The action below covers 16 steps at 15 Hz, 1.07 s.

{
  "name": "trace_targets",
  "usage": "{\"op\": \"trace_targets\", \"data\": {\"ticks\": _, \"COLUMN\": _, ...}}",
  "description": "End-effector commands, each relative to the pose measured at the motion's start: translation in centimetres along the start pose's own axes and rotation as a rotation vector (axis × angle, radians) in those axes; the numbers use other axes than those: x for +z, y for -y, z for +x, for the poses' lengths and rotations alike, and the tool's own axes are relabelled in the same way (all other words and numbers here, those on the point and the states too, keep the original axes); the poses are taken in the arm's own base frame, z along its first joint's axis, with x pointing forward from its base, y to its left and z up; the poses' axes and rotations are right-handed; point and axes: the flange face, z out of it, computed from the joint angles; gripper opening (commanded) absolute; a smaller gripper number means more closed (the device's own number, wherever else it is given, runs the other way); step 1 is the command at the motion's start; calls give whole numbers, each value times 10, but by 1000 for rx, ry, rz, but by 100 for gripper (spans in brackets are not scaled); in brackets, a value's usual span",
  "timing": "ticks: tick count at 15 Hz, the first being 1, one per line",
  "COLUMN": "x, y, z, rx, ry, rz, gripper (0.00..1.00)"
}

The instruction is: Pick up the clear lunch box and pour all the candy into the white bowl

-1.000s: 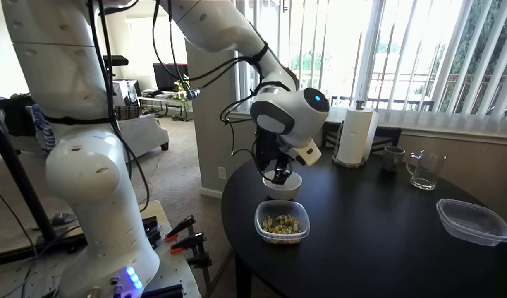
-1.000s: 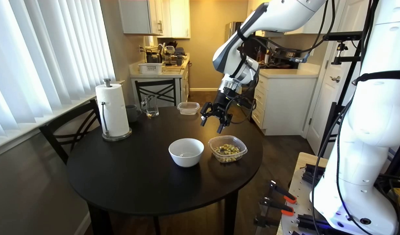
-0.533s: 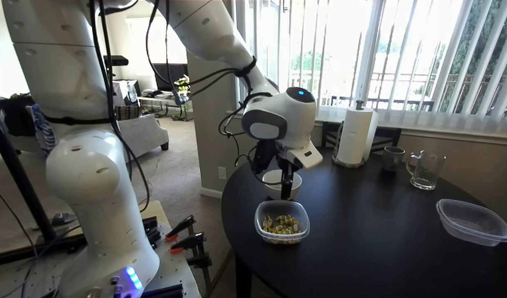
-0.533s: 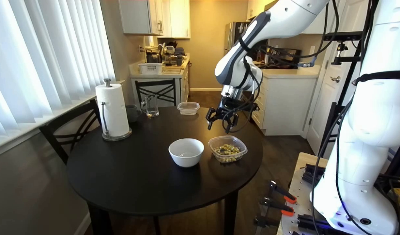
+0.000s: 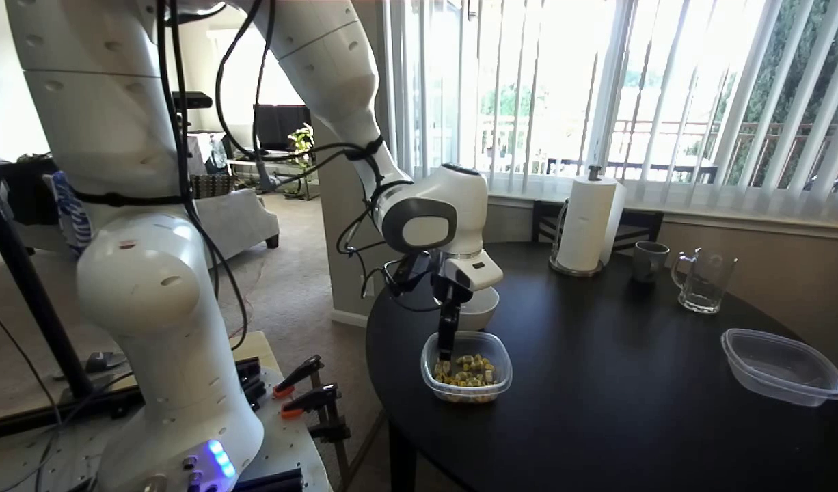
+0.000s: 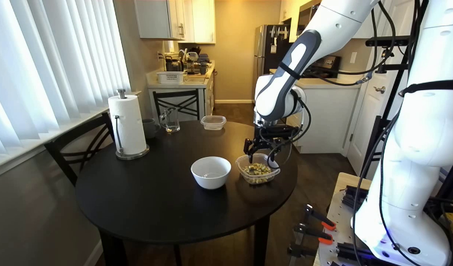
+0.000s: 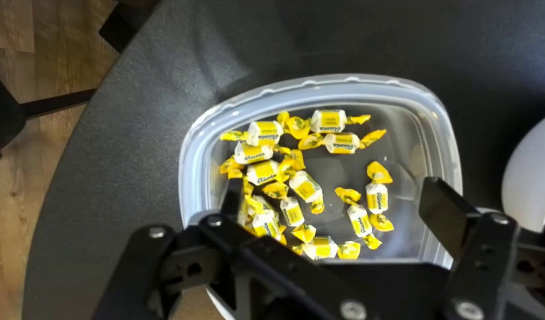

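The clear lunch box (image 7: 189,178) stands upright on the dark table with the yellow-wrapped candy (image 7: 306,184) loose inside. Box (image 5: 467,394) and candy (image 6: 256,170) show in both exterior views. My gripper (image 7: 334,198) is open and empty, pointing down, its fingers spread nearly as wide as the box. In the exterior views the gripper (image 6: 261,158) is low over the box, near its far rim; I cannot tell whether a fingertip touches it. The white bowl (image 6: 211,181) stands upright beside the box, apart from it. Its edge shows at the right of the wrist view (image 7: 528,173).
A wider clear container (image 5: 781,383) lies further along the round dark table (image 6: 149,207). A glass mug (image 5: 707,280), a grey mug (image 5: 649,262) and a paper towel roll (image 5: 586,225) stand towards the window. The table's edge is close to the box. Cables hang from the wrist.
My gripper has come down and towards the robot base, from above the table beyond the box to low over the box, turning to point down. It stays open. Box, candy and bowl have not moved.
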Motion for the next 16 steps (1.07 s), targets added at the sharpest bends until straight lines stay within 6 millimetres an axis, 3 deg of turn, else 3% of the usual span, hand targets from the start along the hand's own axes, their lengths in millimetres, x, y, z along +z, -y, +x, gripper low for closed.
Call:
{"op": "trace_targets", "data": {"ticks": 1, "x": -9, "y": -1, "z": -24, "rx": -43, "ry": -16, "rz": -13, "gripper": 100}}
{"op": "trace_targets", "data": {"ticks": 5, "x": -12, "y": 15, "z": -37, "rx": -97, "ry": -13, "rz": 4, "gripper": 100}}
{"op": "trace_targets", "data": {"ticks": 9, "x": -21, "y": 44, "z": -41, "rx": -135, "ry": -20, "rz": 53, "gripper": 100}}
{"op": "trace_targets", "data": {"ticks": 12, "x": -24, "y": 67, "z": -33, "rx": -115, "ry": 0, "rz": 83, "gripper": 100}}
{"op": "trace_targets", "data": {"ticks": 16, "x": -19, "y": 77, "z": -9, "rx": -54, "ry": 8, "rz": 77, "gripper": 100}}
